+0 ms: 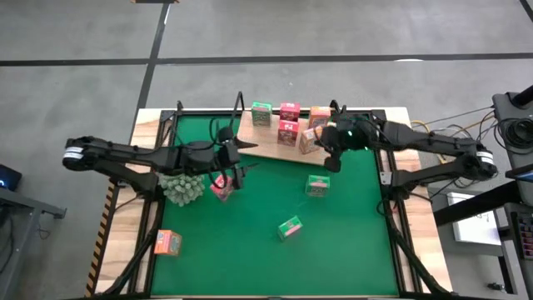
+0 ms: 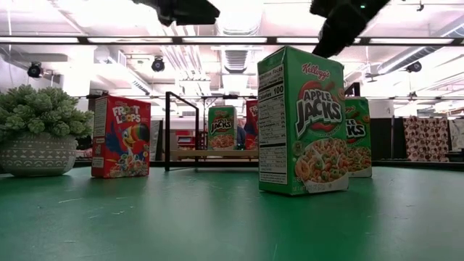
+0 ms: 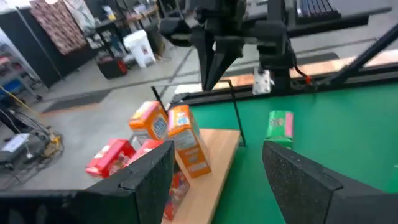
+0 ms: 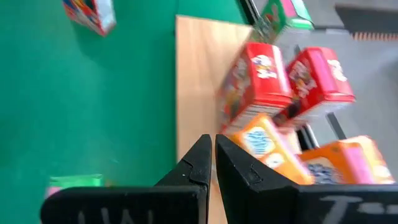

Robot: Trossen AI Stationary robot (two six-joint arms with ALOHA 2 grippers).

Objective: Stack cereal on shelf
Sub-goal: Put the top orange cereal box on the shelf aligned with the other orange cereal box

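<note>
the shelf (image 1: pixel 275 143) lies in the upper middle of the high view with five cereal boxes (image 1: pixel 289 132) on it, green, red and orange. the right gripper (image 1: pixel 330 160), clenched on nothing, hangs just off the shelf's right end beside the orange boxes. the left gripper (image 1: pixel 236 169), fingers spread and holding nothing, hovers left of centre over a red box (image 1: pixel 221 187) on the tabletop (image 1: pixel 250 242), near the shelf's lower left corner.

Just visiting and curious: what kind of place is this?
Probably a robotics lab or workshop: a green-matted test table on bare concrete, exposed ceiling ducts, and cereal boxes laid out as props.
</note>
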